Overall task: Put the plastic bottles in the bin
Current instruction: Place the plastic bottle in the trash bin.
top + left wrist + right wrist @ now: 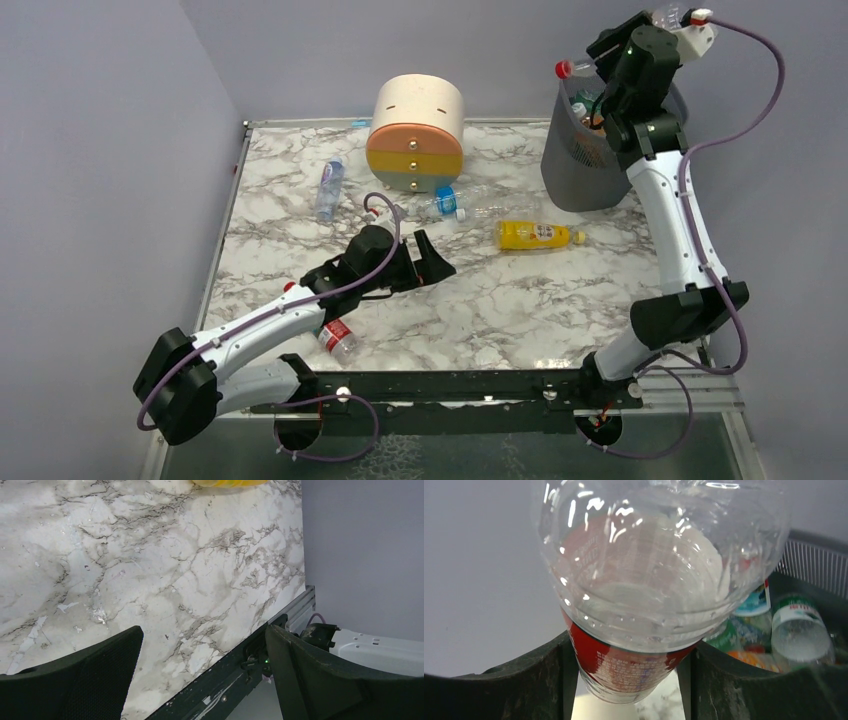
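Observation:
My right gripper [612, 58] is raised over the rim of the bin [580, 165], a dark grey mesh basket at the table's far right. It is shut on a clear bottle with a red label [654, 580], whose red cap [565, 68] points left. Both fingers [544, 680] press the label. Below it, the bin [819, 565] holds several bottles, one with a green label [800, 630]. My left gripper [440, 255] hovers open and empty over mid-table [204, 630]. A yellow bottle [535, 235] lies to its right, and its edge shows at the top of the left wrist view [225, 482].
A round cream, orange and yellow drawer unit [415, 135] stands at the back centre. Clear bottles lie at the left [329, 188] and in front of the unit [450, 203]. A red-labelled bottle [337, 338] lies under my left arm. The black front rail [220, 690] bounds the near edge.

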`<action>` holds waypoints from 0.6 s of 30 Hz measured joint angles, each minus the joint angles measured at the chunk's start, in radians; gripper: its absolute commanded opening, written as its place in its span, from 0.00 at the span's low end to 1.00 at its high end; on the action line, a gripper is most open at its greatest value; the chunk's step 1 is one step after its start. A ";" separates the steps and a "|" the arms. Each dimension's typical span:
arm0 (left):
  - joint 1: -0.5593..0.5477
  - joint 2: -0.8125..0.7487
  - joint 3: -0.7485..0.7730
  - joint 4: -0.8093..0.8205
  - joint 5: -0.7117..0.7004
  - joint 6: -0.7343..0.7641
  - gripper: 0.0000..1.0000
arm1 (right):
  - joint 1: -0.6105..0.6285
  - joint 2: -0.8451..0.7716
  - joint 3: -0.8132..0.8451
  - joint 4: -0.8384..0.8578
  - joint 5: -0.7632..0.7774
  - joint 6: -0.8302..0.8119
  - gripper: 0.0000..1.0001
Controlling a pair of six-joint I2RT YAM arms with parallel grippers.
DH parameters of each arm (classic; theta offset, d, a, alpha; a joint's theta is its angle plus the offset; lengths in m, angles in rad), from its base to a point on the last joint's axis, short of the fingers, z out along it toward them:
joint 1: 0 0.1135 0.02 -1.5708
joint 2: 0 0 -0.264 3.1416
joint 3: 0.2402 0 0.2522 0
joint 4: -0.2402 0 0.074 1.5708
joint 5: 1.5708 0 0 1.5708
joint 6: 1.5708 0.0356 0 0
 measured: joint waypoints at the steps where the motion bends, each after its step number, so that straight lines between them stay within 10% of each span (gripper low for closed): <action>1: 0.000 -0.006 0.000 -0.003 -0.004 0.001 0.99 | -0.010 0.031 0.040 0.005 0.009 -0.004 0.65; 18: 0.008 -0.088 0.001 -0.075 -0.050 0.016 0.99 | -0.139 0.285 0.241 -0.045 0.031 -0.032 0.67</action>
